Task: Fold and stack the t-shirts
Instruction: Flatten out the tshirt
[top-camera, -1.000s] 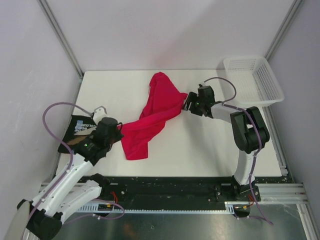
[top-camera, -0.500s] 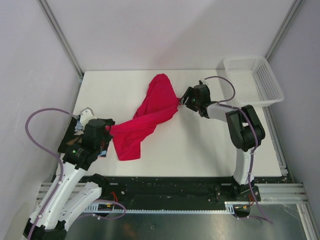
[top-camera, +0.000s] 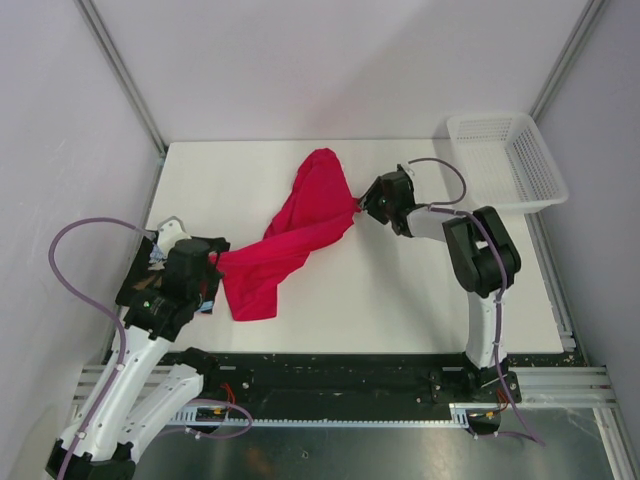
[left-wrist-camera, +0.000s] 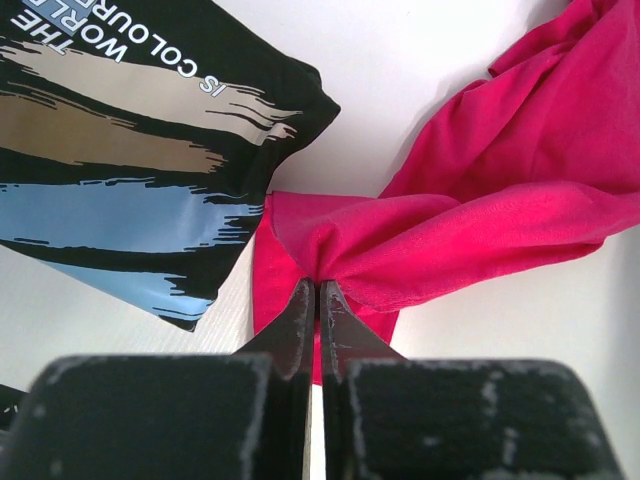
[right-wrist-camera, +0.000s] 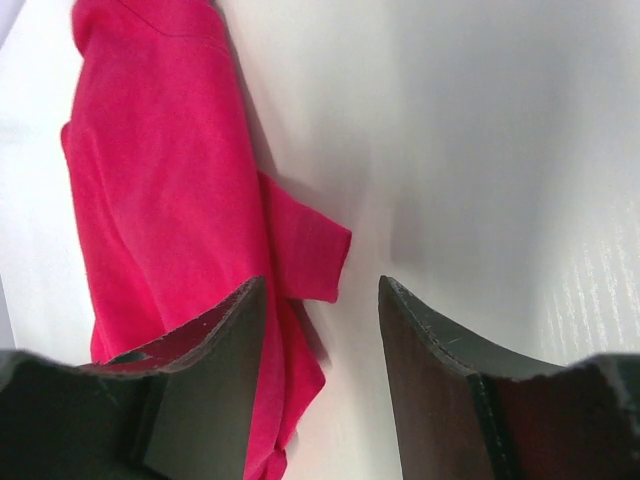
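The crimson-pink t-shirt (top-camera: 300, 225) lies twisted in a diagonal band across the table. My left gripper (top-camera: 215, 262) is shut on a bunched fold at its lower left end (left-wrist-camera: 330, 250). Directly beside this grip lies the black t-shirt (left-wrist-camera: 130, 140) with its white, tan and light-blue print, partly under the left arm (top-camera: 133, 288). My right gripper (top-camera: 362, 203) is at the pink shirt's upper right edge. In the right wrist view its jaws (right-wrist-camera: 320, 285) stand open around a small flap of pink cloth (right-wrist-camera: 305, 250), without pinching it.
A white mesh basket (top-camera: 505, 160) sits at the table's far right corner. The bare white tabletop (top-camera: 400, 290) spreads in front of the right arm. Metal frame posts stand at the back corners.
The left gripper has pulled the pink shirt's lower end left, toward the black shirt. The right gripper has edged in to the shirt's right edge and its jaws have narrowed.
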